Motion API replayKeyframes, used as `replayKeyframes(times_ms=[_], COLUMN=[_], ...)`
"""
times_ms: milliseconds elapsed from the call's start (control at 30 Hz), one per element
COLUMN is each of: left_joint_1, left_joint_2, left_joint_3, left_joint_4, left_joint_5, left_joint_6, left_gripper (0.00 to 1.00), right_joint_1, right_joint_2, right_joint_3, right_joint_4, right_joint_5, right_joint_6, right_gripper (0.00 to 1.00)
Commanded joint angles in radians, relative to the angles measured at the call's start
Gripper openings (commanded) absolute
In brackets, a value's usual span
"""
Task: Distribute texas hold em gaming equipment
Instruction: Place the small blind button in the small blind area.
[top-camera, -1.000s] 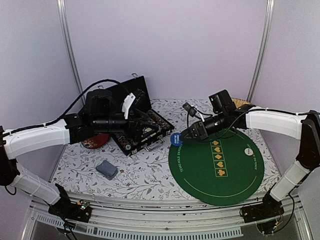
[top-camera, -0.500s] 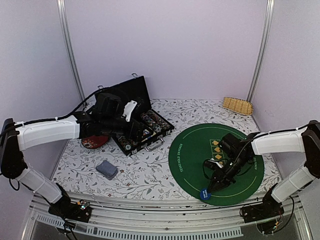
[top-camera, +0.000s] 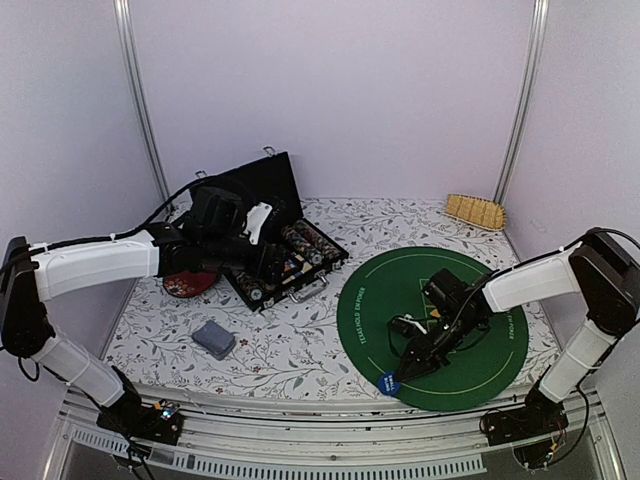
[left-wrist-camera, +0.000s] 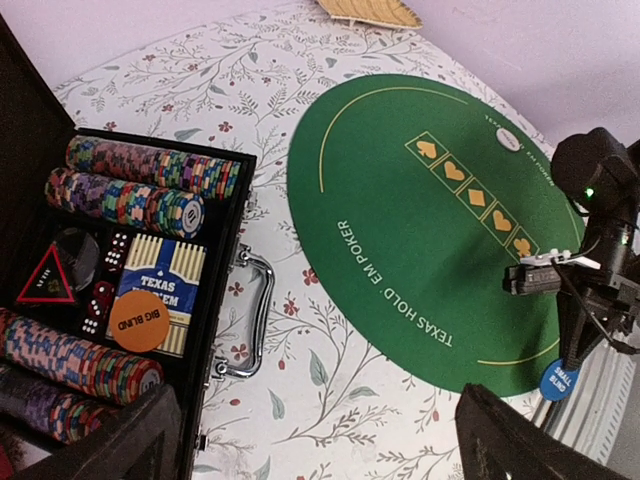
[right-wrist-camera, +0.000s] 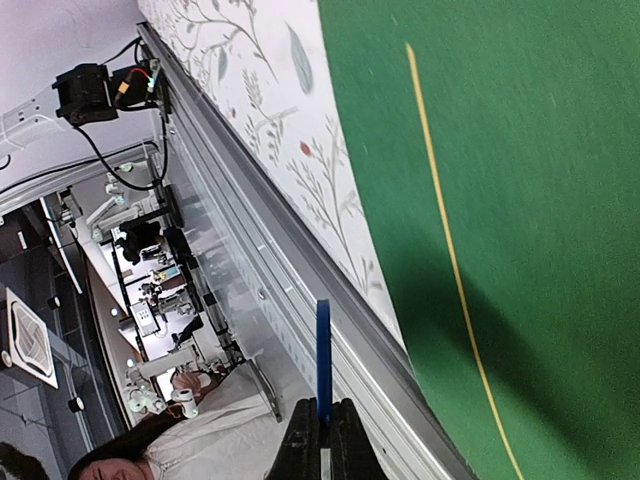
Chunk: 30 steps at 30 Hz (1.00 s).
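My right gripper is shut on a blue button disc, held on edge over the near rim of the round green mat. In the right wrist view the blue disc stands edge-on between the shut jaws of the right gripper. My left gripper is open and empty above the tablecloth beside the black case. The case holds rows of striped poker chips, an orange button disc and a card box. A white disc lies on the mat. A grey-blue card pack lies on the cloth.
The open black case stands at the back left with a dark-red dish beside it. A wicker basket lies at the back right. The table's metal front rail runs just below the mat's rim.
My right arm carried the blue disc from the mat's far-left rim near the case to the mat's near rim, then shifted it slightly left. My left gripper drew back a little over the case.
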Motion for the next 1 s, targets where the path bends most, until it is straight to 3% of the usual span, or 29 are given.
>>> replayKeyframes(times_ms=[0, 267, 467, 733, 967], left_joint_1=[0.015, 0.022, 0.033, 0.056, 0.084], left_joint_2=[-0.016, -0.012, -0.008, 0.003, 0.023], left_joint_3=[0.022, 0.025, 0.022, 0.025, 0.048], left_joint_4=[-0.012, -0.019, -0.029, -0.04, -0.144], left_joint_5=[-0.01, -0.023, -0.033, -0.033, -0.141], left_joint_6=[-0.008, -0.005, -0.005, -0.012, -0.014], left_gripper=[0.98, 0.98, 0.98, 0.98, 0.98], right_joint_1=[0.004, 0.005, 0.007, 0.007, 0.007], right_joint_2=[0.085, 0.202, 0.237, 0.228, 0.115], right_joint_3=[0.044, 0.129, 0.168, 0.266, 0.452], right_joint_4=[0.108, 0.191, 0.093, -0.064, -0.306], right_joint_5=[-0.053, -0.015, 0.146, 0.302, 0.665], right_joint_6=[-0.021, -0.011, -0.038, -0.081, -0.115], right_gripper=[0.02, 0.02, 0.05, 0.38, 0.61])
